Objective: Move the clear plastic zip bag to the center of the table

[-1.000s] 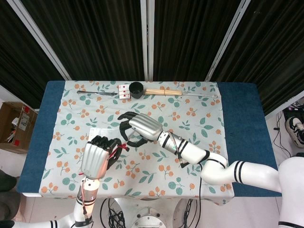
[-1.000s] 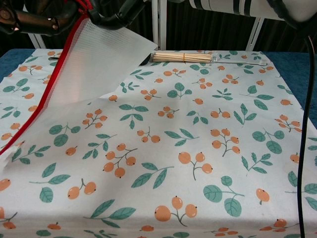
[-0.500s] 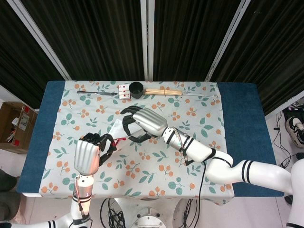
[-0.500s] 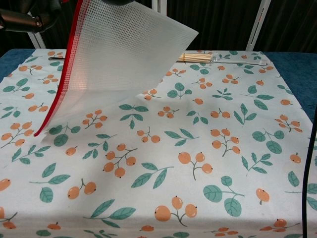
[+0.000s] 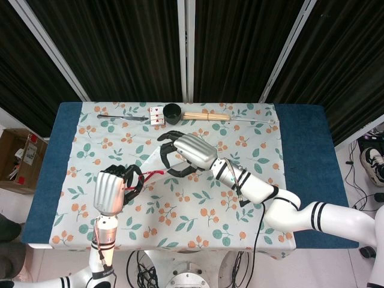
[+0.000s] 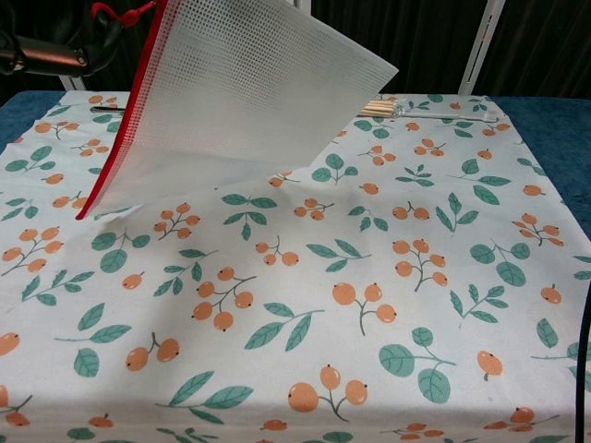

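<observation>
The clear mesh zip bag [image 6: 240, 92] with a red zip edge hangs tilted above the left half of the flowered tablecloth [image 5: 198, 204], its lower corner just over the cloth. From the head view the bag [image 5: 151, 161] is a thin pale strip between my two hands. My right hand [image 5: 191, 153] curls its dark fingers around the bag's upper part. My left hand [image 5: 111, 191] sits at the bag's red zip end, fingers curled by the red pull cord [image 6: 120, 11]. In the chest view only the left hand's dark fingers [image 6: 51, 55] show, at the top left.
Along the far edge lie a black cup [image 5: 173, 112], playing cards [image 5: 156, 114], a bundle of wooden sticks [image 5: 205, 116], a dark knife-like tool [image 5: 123, 118] and a clear rod [image 5: 252, 121]. A cardboard box [image 5: 18, 159] stands on the floor at the left.
The bag has risen off the cloth and swung right, toward the table's middle. My right hand moved up and right with it; my left hand shifted slightly left and back.
</observation>
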{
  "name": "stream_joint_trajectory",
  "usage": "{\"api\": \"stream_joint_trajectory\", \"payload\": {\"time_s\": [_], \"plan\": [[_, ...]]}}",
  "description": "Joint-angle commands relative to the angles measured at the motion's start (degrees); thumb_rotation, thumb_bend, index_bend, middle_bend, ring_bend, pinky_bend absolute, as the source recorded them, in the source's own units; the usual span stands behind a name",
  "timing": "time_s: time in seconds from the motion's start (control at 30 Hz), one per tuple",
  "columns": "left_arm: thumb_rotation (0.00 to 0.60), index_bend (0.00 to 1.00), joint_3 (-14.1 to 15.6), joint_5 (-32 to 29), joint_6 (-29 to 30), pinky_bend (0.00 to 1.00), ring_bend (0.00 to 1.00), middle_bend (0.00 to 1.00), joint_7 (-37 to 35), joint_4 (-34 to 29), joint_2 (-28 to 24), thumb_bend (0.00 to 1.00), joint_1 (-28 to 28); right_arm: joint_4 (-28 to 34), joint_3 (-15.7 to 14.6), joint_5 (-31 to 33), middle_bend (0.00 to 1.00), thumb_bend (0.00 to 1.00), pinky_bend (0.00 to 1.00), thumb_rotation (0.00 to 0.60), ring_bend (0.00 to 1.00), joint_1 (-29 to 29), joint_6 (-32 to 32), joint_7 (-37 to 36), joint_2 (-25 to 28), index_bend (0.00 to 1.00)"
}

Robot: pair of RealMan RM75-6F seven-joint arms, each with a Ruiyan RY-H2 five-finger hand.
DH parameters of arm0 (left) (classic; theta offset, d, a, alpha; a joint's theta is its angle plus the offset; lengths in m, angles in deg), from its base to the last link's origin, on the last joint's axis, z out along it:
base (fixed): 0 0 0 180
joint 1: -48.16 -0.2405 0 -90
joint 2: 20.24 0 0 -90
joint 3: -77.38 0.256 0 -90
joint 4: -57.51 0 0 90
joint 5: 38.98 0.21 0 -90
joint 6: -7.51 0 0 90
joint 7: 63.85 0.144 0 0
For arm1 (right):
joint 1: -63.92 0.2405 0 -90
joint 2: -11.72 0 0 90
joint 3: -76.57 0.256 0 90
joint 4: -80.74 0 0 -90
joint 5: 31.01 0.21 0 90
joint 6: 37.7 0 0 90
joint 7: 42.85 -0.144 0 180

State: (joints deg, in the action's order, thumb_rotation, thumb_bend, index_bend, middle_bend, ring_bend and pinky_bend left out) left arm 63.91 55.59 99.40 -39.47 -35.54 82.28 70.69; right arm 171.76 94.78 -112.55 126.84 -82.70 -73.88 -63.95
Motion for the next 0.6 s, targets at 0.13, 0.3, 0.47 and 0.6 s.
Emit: {"api": "stream_joint_trajectory", "payload": {"time_s": [0.13,0.3,0.47,0.6], "plan": [[0.6,0.76,1.08,-0.98,-1.54,0.73,0.73,0.82,0.09,1.91,-0.29,0.39,0.05,-0.47,0.1,-1.13,0.47,0.58,0.15,0.6,0.17,-0.71,-1.73,-2.52,0.66,0.97],[0.6,0.76,2.33,-3.4,-4.99,0.73,0.73,0.82,-0.13,5.76,-0.81,0.4,0.35,-0.59,-1.19,-3.43,0.47,0.59,0.15,0.6,0.18,-1.75,-2.72,-6.08,2.14,0.97],[0.6,0.76,3.62,-5.54,-8.91,0.73,0.73,0.82,0.01,10.27,-0.83,0.4,1.09,-1.05,-3.14,-5.91,0.48,0.59,0.15,0.6,0.18,-2.9,-3.94,-8.39,3.38,0.98],[0.6,0.76,4.42,-7.53,-11.61,0.73,0.73,0.82,0.72,13.98,-0.66,0.4,1.36,-1.14,-4.57,-7.47,0.48,0.59,0.15,0.6,0.18,-3.83,-5.07,-10.12,4.23,0.98]]}}
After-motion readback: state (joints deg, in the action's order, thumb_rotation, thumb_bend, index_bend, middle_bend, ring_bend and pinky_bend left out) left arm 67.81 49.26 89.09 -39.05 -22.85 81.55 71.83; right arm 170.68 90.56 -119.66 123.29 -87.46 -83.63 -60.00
